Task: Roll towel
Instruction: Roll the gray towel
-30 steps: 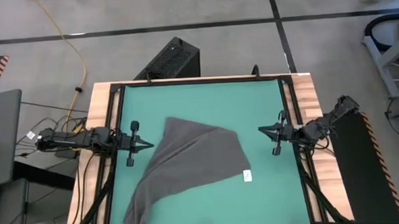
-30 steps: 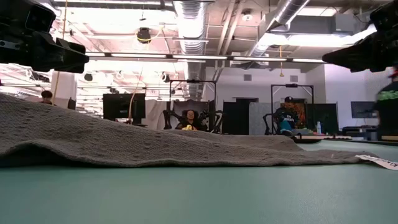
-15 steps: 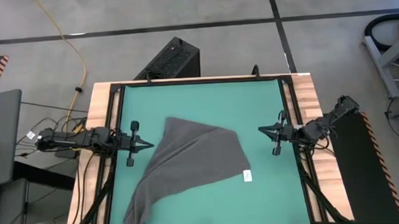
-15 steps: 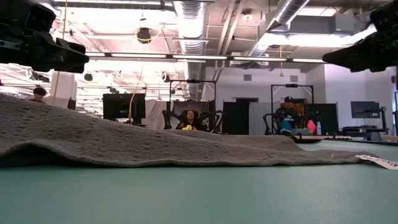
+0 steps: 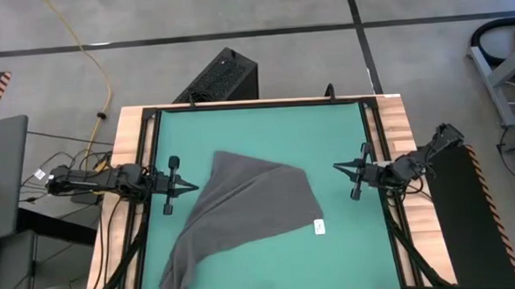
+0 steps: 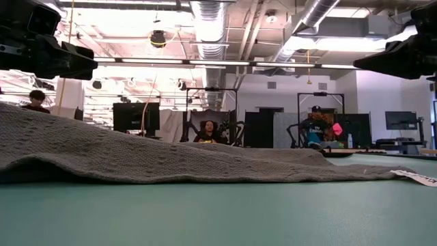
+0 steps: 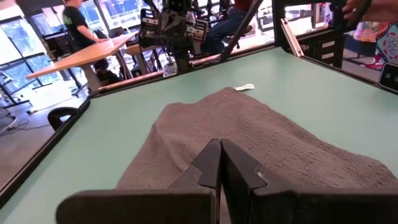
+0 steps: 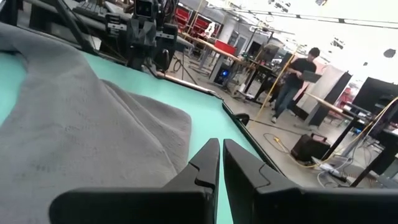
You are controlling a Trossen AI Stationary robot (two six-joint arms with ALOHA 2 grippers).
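The dark grey towel [image 5: 243, 213] lies spread and partly folded on the green table, running from the middle to the near left corner. Its white tag [image 5: 319, 227] lies on the mat at its right edge. It also shows in the low view [image 6: 136, 158], the left wrist view [image 7: 249, 130] and the right wrist view [image 8: 81, 118]. My left gripper [image 5: 194, 186] is shut, at the table's left side just left of the towel. My right gripper [image 5: 335, 166] is slightly open, at the right side, clear of the towel.
The table has a black frame [image 5: 256, 105] and wooden side rails [image 5: 405, 138]. A black box [image 5: 220, 76] stands on the floor beyond the far edge. Bare green mat [image 5: 266, 131] lies at the far side. People sit and walk in the room beyond the table.
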